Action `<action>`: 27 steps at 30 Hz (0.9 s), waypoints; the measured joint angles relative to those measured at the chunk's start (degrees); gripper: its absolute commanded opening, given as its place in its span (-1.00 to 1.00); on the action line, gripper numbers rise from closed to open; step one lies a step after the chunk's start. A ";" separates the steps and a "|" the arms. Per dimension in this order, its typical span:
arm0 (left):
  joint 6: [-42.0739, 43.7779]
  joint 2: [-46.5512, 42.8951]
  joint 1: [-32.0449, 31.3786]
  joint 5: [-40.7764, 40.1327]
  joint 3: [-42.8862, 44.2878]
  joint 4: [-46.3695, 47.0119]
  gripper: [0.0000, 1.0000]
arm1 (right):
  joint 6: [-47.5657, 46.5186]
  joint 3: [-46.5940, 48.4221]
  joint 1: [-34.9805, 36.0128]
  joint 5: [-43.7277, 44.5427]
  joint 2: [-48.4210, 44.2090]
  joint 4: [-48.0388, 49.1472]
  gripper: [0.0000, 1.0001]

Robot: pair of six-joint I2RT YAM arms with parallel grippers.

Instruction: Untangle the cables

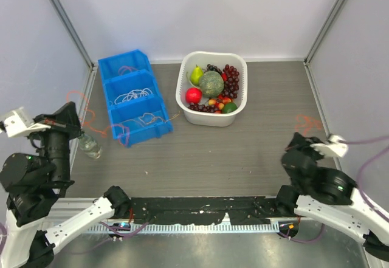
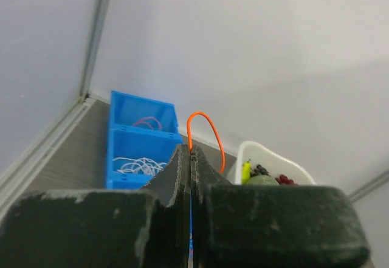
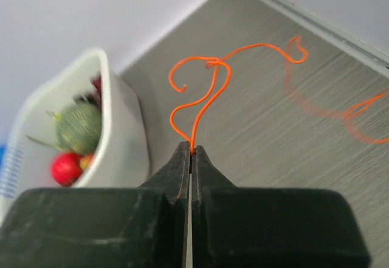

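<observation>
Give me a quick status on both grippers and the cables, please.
Left gripper shut on orange loop. Right gripper shut on twisted orange cable. White cables sit in blue bin. Fruit basket apart from both grippers.

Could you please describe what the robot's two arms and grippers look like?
The left arm and right arm have bulky black joint housings joined by white links. A thin purple cable trails from the right one. The left gripper and right gripper have matte black wedge-shaped fingers tapering to narrow tips, on scuffed black bodies.
</observation>
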 measured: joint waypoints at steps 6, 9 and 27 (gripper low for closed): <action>-5.88 9.03 0.02 9.66 2.43 -1.75 -1.00 | -5.09 -4.13 0.22 -7.82 20.74 8.70 -0.39; -8.90 13.62 0.00 15.34 2.95 -2.58 -1.00 | -6.71 -4.00 0.11 -11.21 28.09 11.06 0.60; -18.64 22.88 0.00 35.52 2.95 -1.46 -1.00 | -39.06 1.27 -0.52 -72.00 39.32 47.52 0.46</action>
